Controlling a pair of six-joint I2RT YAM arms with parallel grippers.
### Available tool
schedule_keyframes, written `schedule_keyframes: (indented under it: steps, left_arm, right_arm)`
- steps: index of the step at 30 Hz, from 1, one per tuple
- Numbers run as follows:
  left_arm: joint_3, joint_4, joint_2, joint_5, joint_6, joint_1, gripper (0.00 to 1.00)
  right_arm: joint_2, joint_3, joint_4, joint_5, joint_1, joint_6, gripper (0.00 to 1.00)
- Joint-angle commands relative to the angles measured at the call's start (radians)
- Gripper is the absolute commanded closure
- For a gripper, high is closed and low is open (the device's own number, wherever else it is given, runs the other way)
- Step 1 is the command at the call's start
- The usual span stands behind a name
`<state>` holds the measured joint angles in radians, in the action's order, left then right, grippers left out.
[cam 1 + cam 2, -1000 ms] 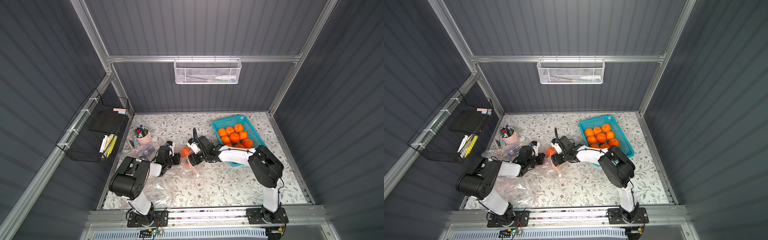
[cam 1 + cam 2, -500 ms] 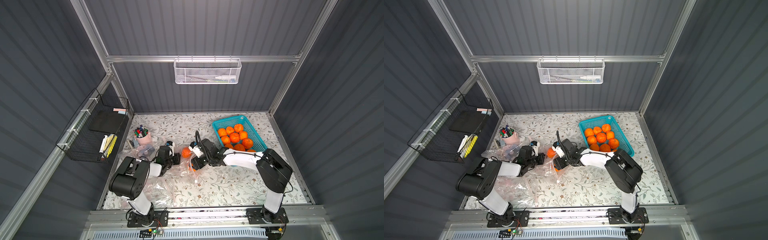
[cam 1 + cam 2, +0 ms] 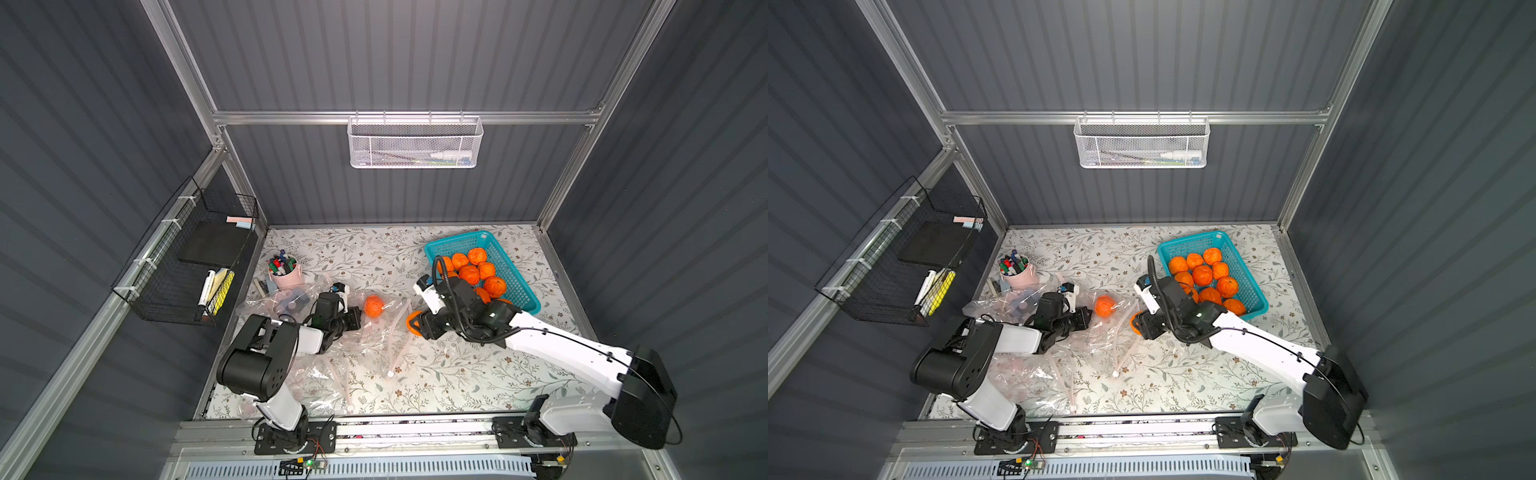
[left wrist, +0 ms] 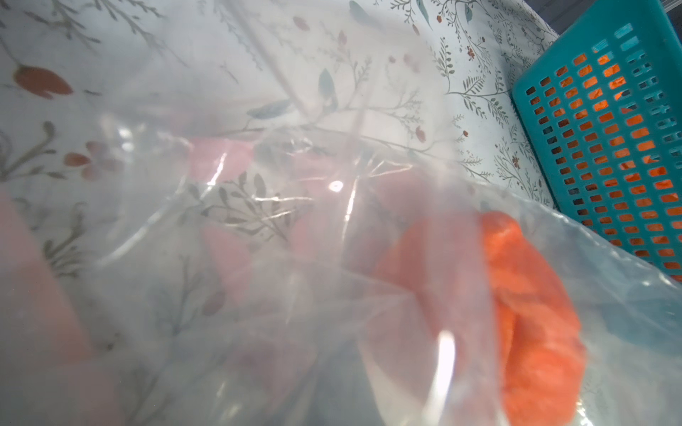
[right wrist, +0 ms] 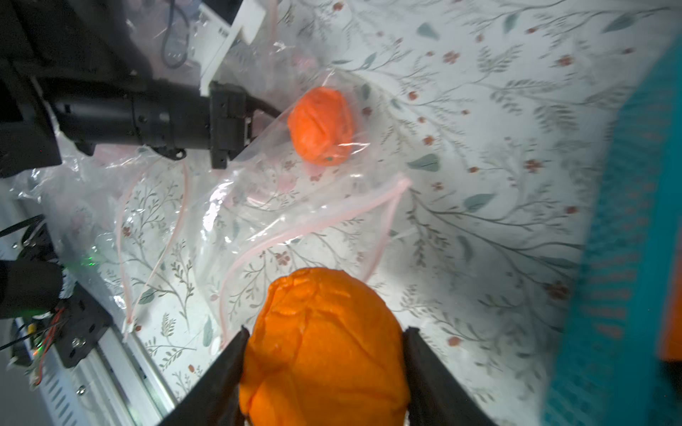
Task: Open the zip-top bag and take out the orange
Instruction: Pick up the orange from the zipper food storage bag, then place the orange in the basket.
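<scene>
My right gripper (image 5: 324, 341) is shut on an orange (image 5: 324, 343), which shows under it in both top views (image 3: 412, 323) (image 3: 1135, 325). It hovers just right of the clear zip-top bag (image 3: 376, 338) (image 5: 295, 206), whose pink zip strips gape apart. A second orange (image 3: 374, 306) (image 3: 1104, 306) (image 5: 321, 125) (image 4: 531, 313) lies under the bag's plastic. My left gripper (image 3: 353, 318) (image 3: 1084, 316) (image 5: 251, 127) pinches the bag's edge beside that orange. Plastic hides its jaws in the left wrist view.
A teal basket (image 3: 457, 241) (image 3: 1192, 239) (image 4: 590, 55) with several oranges stands at the back right, close behind my right wrist. A pink cup of markers (image 3: 284, 274) and more crumpled clear bags (image 3: 286, 301) lie at the left. A black wire rack (image 3: 187, 257) hangs on the left wall.
My right gripper has drawn back to the right, away from the left gripper and the bag, with an orange between its fingers. The left arm has stayed put.
</scene>
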<state>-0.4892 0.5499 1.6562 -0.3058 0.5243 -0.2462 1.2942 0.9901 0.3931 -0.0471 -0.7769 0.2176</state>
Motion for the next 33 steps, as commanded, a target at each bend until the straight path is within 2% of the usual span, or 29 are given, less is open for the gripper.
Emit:
schedule_keyframes:
  steps: [1, 6, 10, 14, 20, 33]
  left_arm:
    - [0.049, -0.163, 0.016, 0.021, -0.003, -0.007, 1.00]
    - [0.046, -0.163, 0.016, 0.019, -0.004, -0.007, 1.00]
    - [0.044, -0.164, 0.021, 0.020, -0.004, -0.006, 1.00]
    - [0.044, -0.162, 0.021, 0.020, -0.006, -0.007, 1.00]
    - [0.044, -0.163, 0.020, 0.020, -0.004, -0.007, 1.00]
    - [0.039, -0.163, 0.031, 0.023, -0.006, -0.007, 1.00]
  right_arm:
    - [-0.056, 0.037, 0.144, 0.120, 0.121, -0.032, 0.47]
    - [-0.111, 0.016, 0.205, 0.215, 0.305, 0.050, 0.47]
    - [-0.112, -0.024, 0.206, 0.203, 0.395, 0.085, 0.47]
    - [-0.087, -0.028, 0.240, 0.252, 0.409, 0.086, 0.47]
    - [0.039, 0.012, 0.339, 0.290, 0.409, 0.108, 0.47]
    - [0.231, 0.053, 0.345, 0.415, 0.412, 0.121, 0.47]
